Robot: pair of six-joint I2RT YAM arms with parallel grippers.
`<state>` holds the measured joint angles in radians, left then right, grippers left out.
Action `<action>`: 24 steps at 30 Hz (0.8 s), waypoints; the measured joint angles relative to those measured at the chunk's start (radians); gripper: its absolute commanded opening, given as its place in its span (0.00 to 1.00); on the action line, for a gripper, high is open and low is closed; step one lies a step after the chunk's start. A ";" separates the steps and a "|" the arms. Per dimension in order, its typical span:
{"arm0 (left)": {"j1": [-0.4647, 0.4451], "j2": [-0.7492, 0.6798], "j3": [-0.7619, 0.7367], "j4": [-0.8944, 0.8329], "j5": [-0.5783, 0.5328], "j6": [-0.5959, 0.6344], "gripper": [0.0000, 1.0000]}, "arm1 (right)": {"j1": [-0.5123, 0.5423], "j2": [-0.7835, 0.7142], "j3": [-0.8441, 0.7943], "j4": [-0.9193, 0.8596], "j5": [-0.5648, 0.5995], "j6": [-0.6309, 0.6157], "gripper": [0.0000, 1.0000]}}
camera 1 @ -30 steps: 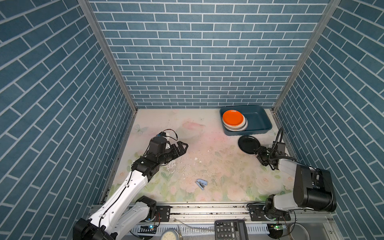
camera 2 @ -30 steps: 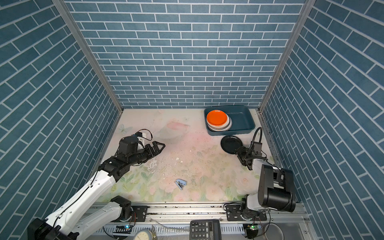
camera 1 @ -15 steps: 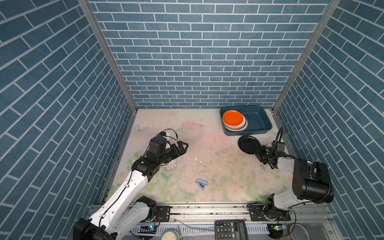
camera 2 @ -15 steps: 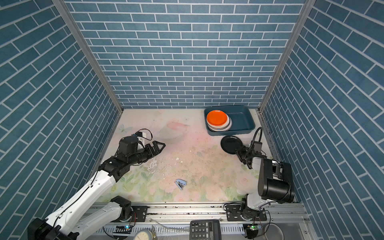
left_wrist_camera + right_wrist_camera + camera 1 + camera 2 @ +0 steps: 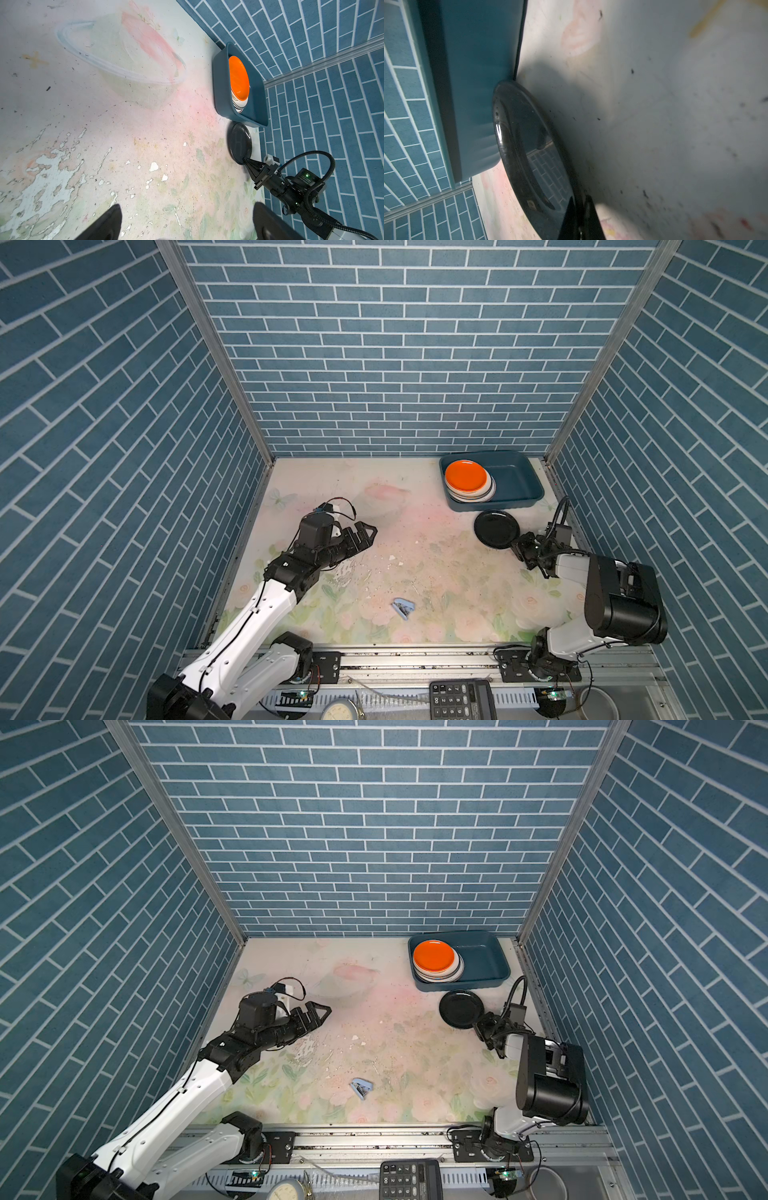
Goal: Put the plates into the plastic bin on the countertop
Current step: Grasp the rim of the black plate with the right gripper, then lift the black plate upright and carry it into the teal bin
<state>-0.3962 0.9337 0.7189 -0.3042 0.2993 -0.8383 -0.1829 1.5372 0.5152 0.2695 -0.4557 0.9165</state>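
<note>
Occlusion notes: stack (image 5: 478, 497) under orange plate (image 5: 465, 476) shows only as slivers of white and striped rims, so count and patterns are not readable. Right wrist view cuts off the near part of black plate (image 5: 529, 145), shows only the tips of right gripper (image 5: 580, 199), and gives plastic bin (image 5: 477, 83) as an outer wall alone. Left wrist view crops left gripper (image 5: 186, 204) to two dark finger ends (image 5: 108, 220) at the frame edge. Small pale-blue object (image 5: 403, 609) on countertop (image 5: 415, 572) is too small to identify.

Right gripper: fingers pinch the near rim of the black plate, one on each face. Left gripper: jaws spread wide, holding nothing, over the countertop's left part, well apart from the plates.

Black plate: round, shallow, glossy, reflecting the brick wall. It sits just outside the bin's front wall; contact with the wall not resolvable. Orange plate: plain, bright, on top of the stack in the bin's left half in both top views. Bin: dark teal, rounded corners, at the countertop's back right corner.
</note>
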 measured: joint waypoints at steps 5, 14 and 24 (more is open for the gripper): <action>0.000 0.000 0.000 0.007 0.000 0.000 1.00 | -0.003 -0.020 -0.008 -0.012 0.005 0.000 0.00; 0.000 0.000 0.000 0.011 0.001 0.000 1.00 | -0.007 -0.148 -0.034 -0.088 0.017 -0.008 0.00; 0.000 -0.019 0.000 0.011 0.001 -0.021 0.99 | -0.008 -0.410 -0.034 -0.299 0.049 -0.088 0.00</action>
<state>-0.3962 0.9150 0.7185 -0.2932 0.3004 -0.8593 -0.1909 1.1271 0.4808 -0.0299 -0.4065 0.8284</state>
